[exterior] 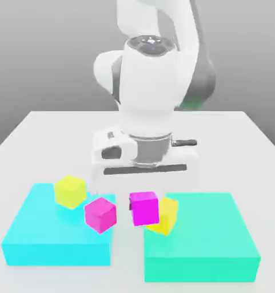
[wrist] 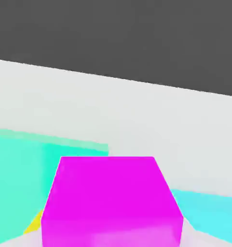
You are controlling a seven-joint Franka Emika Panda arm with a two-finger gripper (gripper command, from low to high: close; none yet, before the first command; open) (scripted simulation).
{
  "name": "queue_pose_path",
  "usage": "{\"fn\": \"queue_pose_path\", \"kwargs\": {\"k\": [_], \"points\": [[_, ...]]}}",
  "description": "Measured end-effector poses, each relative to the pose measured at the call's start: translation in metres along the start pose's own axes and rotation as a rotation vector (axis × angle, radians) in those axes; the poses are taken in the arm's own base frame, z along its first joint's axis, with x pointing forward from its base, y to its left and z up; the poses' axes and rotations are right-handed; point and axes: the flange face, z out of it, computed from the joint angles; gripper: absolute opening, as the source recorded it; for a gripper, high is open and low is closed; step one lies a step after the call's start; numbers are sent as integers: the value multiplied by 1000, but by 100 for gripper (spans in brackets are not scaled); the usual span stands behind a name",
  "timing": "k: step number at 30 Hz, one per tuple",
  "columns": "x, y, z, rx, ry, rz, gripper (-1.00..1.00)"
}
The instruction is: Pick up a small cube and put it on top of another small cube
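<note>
White, glossy robot arm (exterior: pixel 148 86) with rounded, bulbous segments, centre of the exterior view. Dark grey joint bands separate the shells. A boxy white hand (exterior: pixel 144 163) carries dark slots and a black side bar.

Seen in the exterior view, the table (exterior: pixel 42 129) lay bare around twelve o'clock of the block cluster. The cyan slab (exterior: pixel 42 240) blocked seven o'clock and the green slab (exterior: pixel 208 246) five o'clock, a narrow lane running between them at six. A lemon-yellow cube (exterior: pixel 70 190), a magenta cube (exterior: pixel 100 214), another magenta cube (exterior: pixel 144 208) and an orange-yellow cube (exterior: pixel 167 216) crowded the centre.
</note>
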Motion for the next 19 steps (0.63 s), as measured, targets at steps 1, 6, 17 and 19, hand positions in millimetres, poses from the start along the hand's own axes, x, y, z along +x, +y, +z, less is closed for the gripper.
{"fn": "queue_pose_path", "kwargs": {"k": [1, 6, 17, 19], "points": [[3, 17, -3, 4, -4, 71, -100], [10, 72, 12, 17, -21, 307, -100], [9, 74, 42, 16, -20, 320, 100], [10, 74, 20, 16, -20, 320, 100]]}}
